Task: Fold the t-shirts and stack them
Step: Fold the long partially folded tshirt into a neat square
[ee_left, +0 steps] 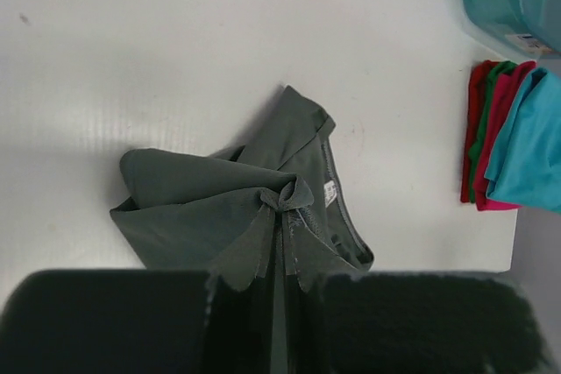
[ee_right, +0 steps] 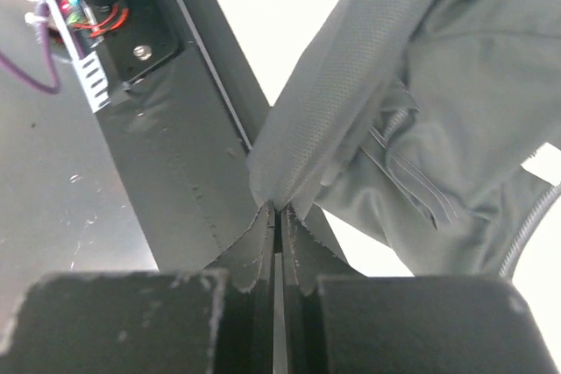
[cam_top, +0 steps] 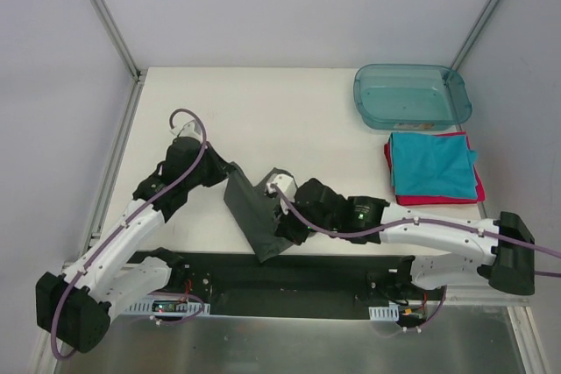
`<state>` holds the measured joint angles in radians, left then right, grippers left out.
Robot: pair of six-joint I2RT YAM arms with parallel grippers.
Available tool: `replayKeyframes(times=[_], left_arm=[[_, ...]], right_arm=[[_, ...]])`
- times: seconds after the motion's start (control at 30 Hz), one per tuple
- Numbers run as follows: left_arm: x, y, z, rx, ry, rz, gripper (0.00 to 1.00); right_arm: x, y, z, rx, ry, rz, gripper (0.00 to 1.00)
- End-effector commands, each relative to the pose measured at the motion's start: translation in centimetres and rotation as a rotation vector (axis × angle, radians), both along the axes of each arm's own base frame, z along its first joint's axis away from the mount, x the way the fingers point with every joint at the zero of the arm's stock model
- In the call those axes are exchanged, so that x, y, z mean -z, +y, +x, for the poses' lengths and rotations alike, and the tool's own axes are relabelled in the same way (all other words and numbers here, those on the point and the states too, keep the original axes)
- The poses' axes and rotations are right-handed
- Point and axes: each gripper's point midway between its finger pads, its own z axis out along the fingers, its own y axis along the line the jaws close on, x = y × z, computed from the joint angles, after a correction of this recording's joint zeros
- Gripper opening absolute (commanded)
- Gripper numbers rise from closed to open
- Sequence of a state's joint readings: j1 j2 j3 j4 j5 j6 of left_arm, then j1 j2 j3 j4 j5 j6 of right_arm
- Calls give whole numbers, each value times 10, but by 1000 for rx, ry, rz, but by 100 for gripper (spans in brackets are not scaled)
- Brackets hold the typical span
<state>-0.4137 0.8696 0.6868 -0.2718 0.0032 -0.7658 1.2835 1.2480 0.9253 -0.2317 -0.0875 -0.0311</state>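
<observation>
Overhead, I see the grey t-shirt (cam_top: 252, 216) at the surface's (cam_top: 263, 111) near edge, with the teal t-shirt (cam_top: 431, 162) stacked on the red t-shirt (cam_top: 479, 192). Left wrist: left end effector (ee_left: 279, 247) pinches the grey cloth. Right wrist: right end effector (ee_right: 276, 225) pinches its fold.

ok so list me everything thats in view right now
grey t-shirt: one, dark charcoal, bunched at the near middle of the table, pinched by both grippers
teal t-shirt: one, folded, top of the stack at the right
red-pink t-shirt: one, folded, under the teal one
green cloth edge: one layer, showing inside the stack in the left wrist view
tub: one, translucent teal plastic, far right corner, behind the stack
table: one, white
black strip: one, along the near edge
left gripper: one, black, shut on the grey t-shirt
right gripper: one, black, shut on the grey t-shirt
</observation>
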Motion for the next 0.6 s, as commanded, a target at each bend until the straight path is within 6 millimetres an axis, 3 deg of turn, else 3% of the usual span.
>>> replayKeyframes(times=[0.0,0.33,0.57], left_arm=[[-59,-31,34,75,-190,-81,0],[-50,-76,62,150,-154,-27,0],[-39,-120,88,212,-133,25,0]], right_arm=[[-1,-28,12,152,60,17,1],[14,-80,46,366,105,-8,1],[21,-107,58,476,137,4,1]])
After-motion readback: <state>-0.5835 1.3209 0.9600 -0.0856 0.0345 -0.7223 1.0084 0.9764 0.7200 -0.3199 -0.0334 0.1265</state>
